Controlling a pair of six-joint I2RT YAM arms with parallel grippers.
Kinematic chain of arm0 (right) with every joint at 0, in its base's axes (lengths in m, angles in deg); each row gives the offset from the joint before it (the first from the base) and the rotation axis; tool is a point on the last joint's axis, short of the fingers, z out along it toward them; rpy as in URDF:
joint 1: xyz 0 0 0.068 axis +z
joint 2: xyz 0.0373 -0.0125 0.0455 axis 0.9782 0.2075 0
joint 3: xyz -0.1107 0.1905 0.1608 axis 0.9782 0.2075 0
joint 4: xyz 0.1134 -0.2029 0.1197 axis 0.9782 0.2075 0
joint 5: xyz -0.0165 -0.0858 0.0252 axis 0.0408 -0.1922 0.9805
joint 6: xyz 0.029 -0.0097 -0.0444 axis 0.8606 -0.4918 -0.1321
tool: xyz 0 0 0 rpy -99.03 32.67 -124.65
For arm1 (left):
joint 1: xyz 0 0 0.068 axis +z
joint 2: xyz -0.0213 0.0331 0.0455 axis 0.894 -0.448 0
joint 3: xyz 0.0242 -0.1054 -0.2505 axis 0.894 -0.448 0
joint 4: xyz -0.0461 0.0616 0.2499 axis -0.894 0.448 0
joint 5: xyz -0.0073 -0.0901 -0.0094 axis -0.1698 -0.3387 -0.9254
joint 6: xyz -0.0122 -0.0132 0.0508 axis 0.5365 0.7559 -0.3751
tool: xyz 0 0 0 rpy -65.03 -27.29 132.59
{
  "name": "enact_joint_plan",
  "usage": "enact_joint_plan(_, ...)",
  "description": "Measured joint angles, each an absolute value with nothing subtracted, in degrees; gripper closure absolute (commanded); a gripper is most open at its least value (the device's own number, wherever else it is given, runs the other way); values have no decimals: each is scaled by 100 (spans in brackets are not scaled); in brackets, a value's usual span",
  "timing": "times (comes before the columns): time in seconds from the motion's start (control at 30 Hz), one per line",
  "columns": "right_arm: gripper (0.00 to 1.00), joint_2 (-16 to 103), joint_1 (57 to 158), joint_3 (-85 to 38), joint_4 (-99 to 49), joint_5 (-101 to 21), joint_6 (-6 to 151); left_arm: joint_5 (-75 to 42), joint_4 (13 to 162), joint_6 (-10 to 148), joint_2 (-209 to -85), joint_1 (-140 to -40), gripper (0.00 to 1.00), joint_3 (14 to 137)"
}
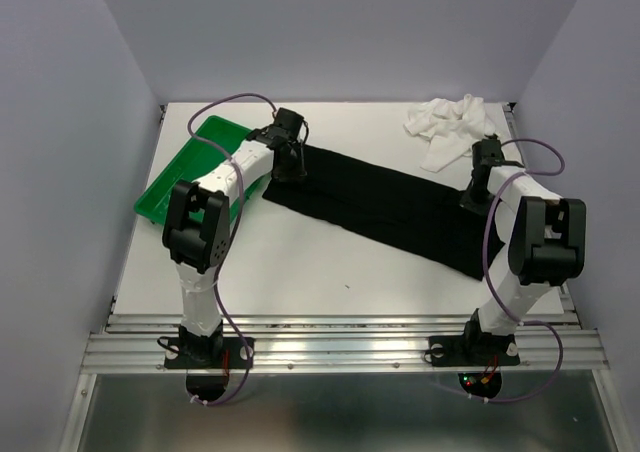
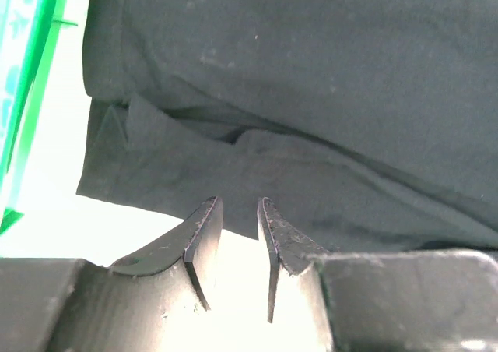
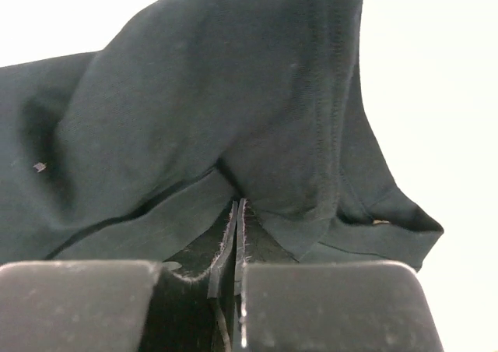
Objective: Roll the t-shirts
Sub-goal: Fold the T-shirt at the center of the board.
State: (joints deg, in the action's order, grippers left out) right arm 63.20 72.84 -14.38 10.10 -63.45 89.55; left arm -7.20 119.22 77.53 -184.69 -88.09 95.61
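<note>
My right fingers (image 3: pixel 224 247) are pressing tight together, with no gap showing between them. They are pinching a bit of the black t-shirt (image 1: pixel 390 207) near its hem. In my right wrist view the cloth is bunching up in a soft hill just above the tips.

My left fingers (image 2: pixel 204 235) are standing a little apart, with a thin gap between them. Bright table is showing through that gap, and no cloth is sitting in it. The tips are pointing at the edge of the black t-shirt, where a small flap is folding over. I cannot tell if they are touching the cloth.

The black t-shirt is lying on the white table (image 1: pixel 320 272) as a long dark strip. It is running from the far left-middle down to the near right. My left arm is reaching to its left end and my right arm is reaching to its right end.

The white t-shirt (image 1: pixel 450 127) is sitting in a crumpled heap at the far right of the table, just beyond the black one. A green tray (image 1: pixel 175 187) is lying on the left side of the table, partly under my left arm.
</note>
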Motion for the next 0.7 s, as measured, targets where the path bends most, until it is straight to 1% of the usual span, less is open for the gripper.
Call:
enact_joint_plan(0.17, 98, 5946, 7284, -1189, 843, -6050, 8911, -744, 11915, 7751, -18264, -8807, 64, 9395)
enact_joint_plan(0.2, 84, 5808, 7284, -1148, 837, -5997, 8900, -746, 11918, 7751, -18222, -8807, 64, 9366)
enact_joint_plan(0.3, 58, 5611, 7284, -1141, 763, -5962, 8881, -750, 11878, 7751, -18130, -8807, 64, 9290)
enact_joint_plan(0.33, 53, 5585, 7284, -1141, 715, -5960, 8861, -755, 11874, 7751, -18104, -8807, 64, 9257)
enact_joint_plan(0.47, 52, 5662, 7284, -1141, 653, -5969, 8830, -770, 11854, 7753, -18014, -8809, 63, 9075)
enact_joint_plan(0.7, 56, 6007, 7284, -1104, 559, -5971, 8822, -781, 11802, 7748, -17927, -8807, 63, 8894)
